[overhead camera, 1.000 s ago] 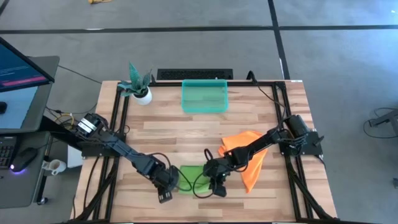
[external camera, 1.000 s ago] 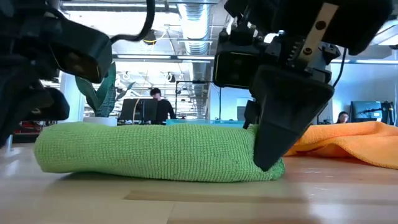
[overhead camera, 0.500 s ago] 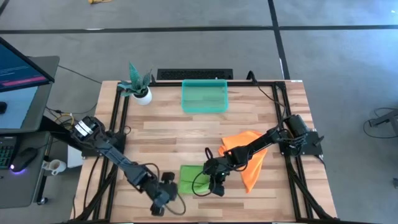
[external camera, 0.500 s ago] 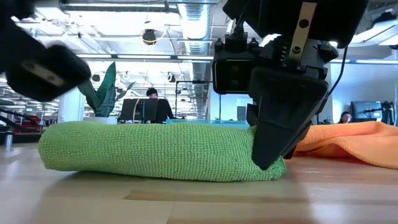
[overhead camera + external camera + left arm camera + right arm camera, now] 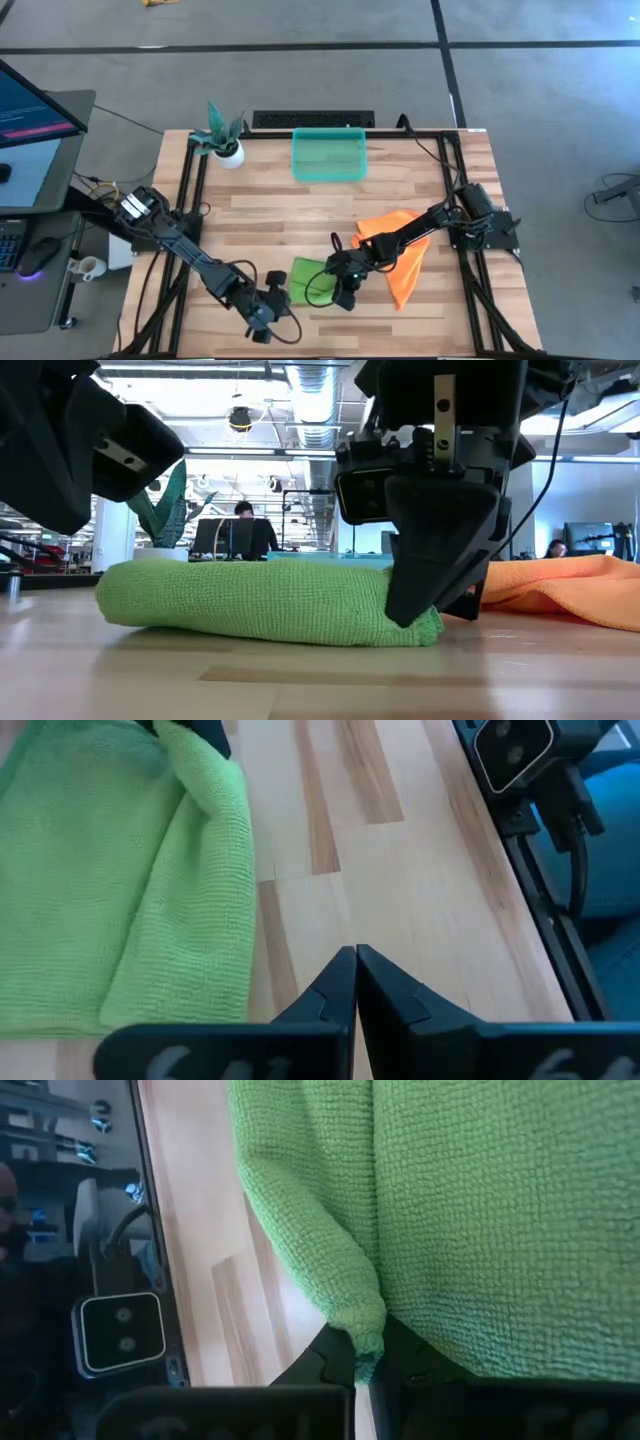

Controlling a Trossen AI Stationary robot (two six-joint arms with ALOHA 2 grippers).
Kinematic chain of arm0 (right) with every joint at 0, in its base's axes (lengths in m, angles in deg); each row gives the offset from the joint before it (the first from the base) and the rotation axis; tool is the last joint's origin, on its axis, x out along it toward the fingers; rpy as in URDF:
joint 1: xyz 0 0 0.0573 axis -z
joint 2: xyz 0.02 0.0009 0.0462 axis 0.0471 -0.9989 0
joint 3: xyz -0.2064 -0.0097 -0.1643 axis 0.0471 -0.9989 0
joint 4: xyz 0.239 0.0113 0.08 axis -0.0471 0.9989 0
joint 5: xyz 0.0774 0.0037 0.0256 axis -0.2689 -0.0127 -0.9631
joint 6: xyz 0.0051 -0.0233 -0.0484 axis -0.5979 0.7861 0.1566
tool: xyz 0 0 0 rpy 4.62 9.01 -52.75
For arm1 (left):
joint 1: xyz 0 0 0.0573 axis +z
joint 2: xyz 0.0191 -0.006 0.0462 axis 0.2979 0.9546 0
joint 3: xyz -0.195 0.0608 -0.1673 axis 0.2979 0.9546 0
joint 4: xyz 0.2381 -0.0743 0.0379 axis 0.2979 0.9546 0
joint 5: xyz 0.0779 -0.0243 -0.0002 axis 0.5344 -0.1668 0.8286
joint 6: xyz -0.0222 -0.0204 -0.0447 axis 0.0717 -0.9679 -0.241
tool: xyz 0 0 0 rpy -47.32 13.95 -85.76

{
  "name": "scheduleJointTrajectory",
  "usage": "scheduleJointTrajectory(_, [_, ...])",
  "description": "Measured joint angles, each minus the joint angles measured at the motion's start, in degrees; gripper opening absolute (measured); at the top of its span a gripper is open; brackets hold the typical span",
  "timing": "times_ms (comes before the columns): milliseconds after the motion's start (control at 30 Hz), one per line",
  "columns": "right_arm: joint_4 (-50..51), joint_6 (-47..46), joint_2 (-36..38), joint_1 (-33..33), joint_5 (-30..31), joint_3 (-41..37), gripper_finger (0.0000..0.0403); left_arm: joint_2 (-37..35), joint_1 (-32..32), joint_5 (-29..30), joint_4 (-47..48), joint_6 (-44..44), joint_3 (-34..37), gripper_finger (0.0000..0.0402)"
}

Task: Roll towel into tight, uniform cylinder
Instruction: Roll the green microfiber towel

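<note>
Green towel (image 5: 306, 278), loosely rolled, lying near table's front edge

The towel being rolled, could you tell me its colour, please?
Light green towel, clearest in the right wrist view.

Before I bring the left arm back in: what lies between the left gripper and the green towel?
Only bare wood: the left wrist view shows the shut left gripper beside the green towel, not touching.

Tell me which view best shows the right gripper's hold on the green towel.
The right wrist view: the right gripper is shut on a fold of the green towel, seen close. The low view shows it at the towel's end, the high view only small, and the left wrist view shows only its fingertips at the top edge.
</note>
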Motion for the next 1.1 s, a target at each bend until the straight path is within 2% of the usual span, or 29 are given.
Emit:
scheduleJointTrajectory(233, [-0.5, -0.7, -0.2, 0.6, -0.2, 0.1, 0.0026, 6.2, 0.8, -1.5, -0.3, 0.1, 0.0, 0.0000])
scheduleJointTrajectory(367, [-0.4, -0.7, -0.2, 0.6, -0.2, 0.1, 0.0026, 7.0, 1.5, -1.2, -1.8, -0.4, -0.1, 0.0000])
scheduleJointTrajectory(867, [-0.1, -0.8, -0.2, 0.5, -0.5, 0.1, 0.0026, 7.1, 1.9, 9.2, -1.3, 0.5, -0.1, 0.0000])
scheduleJointTrajectory(1100, [0.1, -0.8, -0.2, 0.5, -0.6, 0.1, 0.0026, 6.8, 1.8, 14.4, 3.9, 2.2, -4.4, 0.0000])
